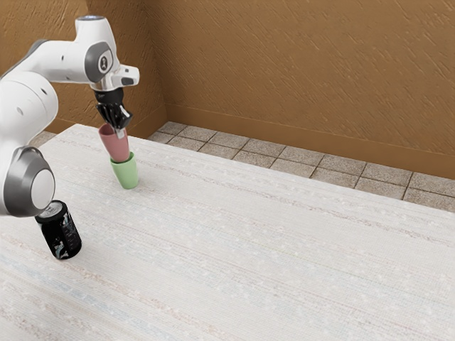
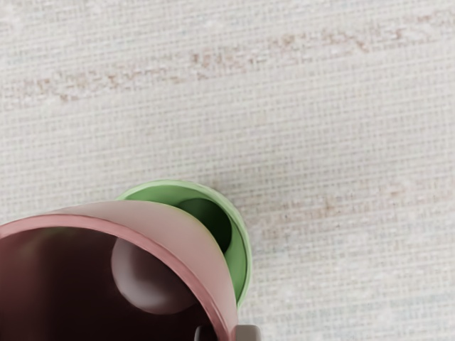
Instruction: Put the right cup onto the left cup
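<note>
My tool (image 1: pixel 121 133) pinches the pink cup (image 1: pixel 115 148) at its edge, over the green cup (image 1: pixel 126 175). It looks off-centre, the green rim (image 2: pixel 248 256) peeking out on 1 side; releasing so could snag that rim and topple 1 or both.

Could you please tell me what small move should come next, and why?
I would probably ease the gripper gently down, keeping hold of the pink cup: its base appears over the green cup's mouth, yet most of its body stands above that rim.
</note>
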`<state>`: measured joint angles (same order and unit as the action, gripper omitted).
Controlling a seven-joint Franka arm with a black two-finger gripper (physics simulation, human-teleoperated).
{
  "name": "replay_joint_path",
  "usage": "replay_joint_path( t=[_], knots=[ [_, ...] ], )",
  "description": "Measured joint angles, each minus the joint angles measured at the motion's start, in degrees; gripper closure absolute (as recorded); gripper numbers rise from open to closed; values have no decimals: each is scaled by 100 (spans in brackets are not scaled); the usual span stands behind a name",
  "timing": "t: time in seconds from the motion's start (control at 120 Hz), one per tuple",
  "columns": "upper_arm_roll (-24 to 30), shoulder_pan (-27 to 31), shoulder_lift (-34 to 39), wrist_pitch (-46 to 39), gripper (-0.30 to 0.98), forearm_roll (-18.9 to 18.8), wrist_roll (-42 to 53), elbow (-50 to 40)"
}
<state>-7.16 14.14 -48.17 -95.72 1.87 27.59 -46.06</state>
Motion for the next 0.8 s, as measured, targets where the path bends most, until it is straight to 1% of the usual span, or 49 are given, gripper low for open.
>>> replay_joint_path(
  t=[0.217, 0.267, 0.333, 0.458, 0.542, 0.658, 0.8],
  knots=[
    [23, 0, -40, -56, 78, 38, 42, -59],
    [23, -5, -37, -61, 77, 48, 48, -60],
    [22, -8, -31, -54, 67, 70, 46, -57],
    [19, -10, -5, -20, 41, 125, 28, -57],
    [14, -2, 29, 25, 27, 147, 4, -53],
    [13, -5, 143, 141, 16, 156, -26, -47],
    [25, -49, 371, 247, 8, 165, -55, -51]
  ],
)
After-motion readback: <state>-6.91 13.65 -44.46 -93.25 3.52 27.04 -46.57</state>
